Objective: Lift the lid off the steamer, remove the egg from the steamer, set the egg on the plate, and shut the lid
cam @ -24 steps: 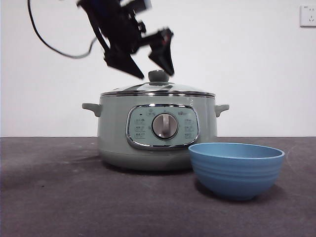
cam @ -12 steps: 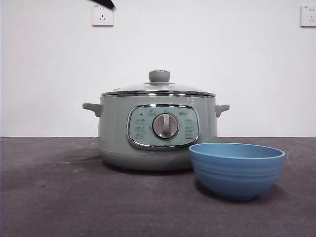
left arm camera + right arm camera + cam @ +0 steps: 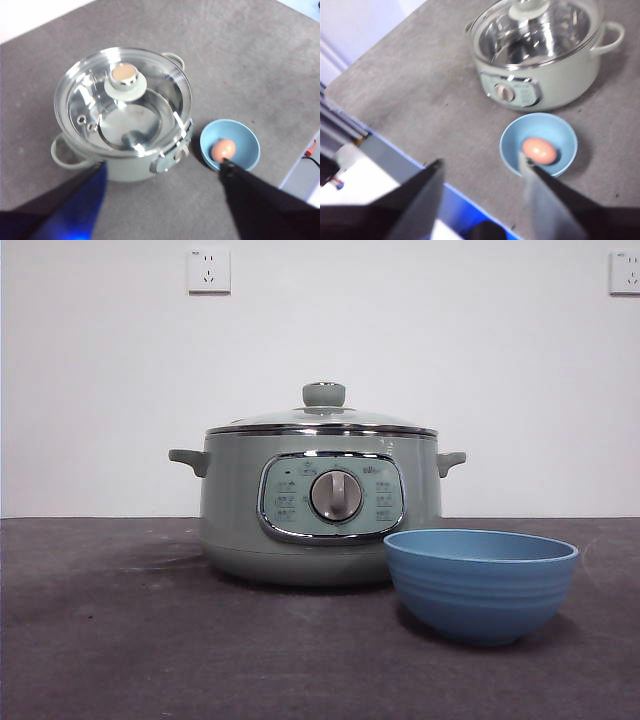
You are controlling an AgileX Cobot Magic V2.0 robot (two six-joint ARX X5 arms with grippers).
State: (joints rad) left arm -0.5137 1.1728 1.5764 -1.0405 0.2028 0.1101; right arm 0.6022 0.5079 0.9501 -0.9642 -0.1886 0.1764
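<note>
Your left gripper (image 3: pixel 162 172) hangs high above the table with its two black jaws spread wide apart and nothing between them. One of its jaws shows a blue sheen in the left wrist view. Your right gripper (image 3: pixel 482 172) is also held high, off to the side near the table's edge, its jaws parted and holding nothing. Neither arm shows in the front view; both are out of that picture, touching nothing.
</note>
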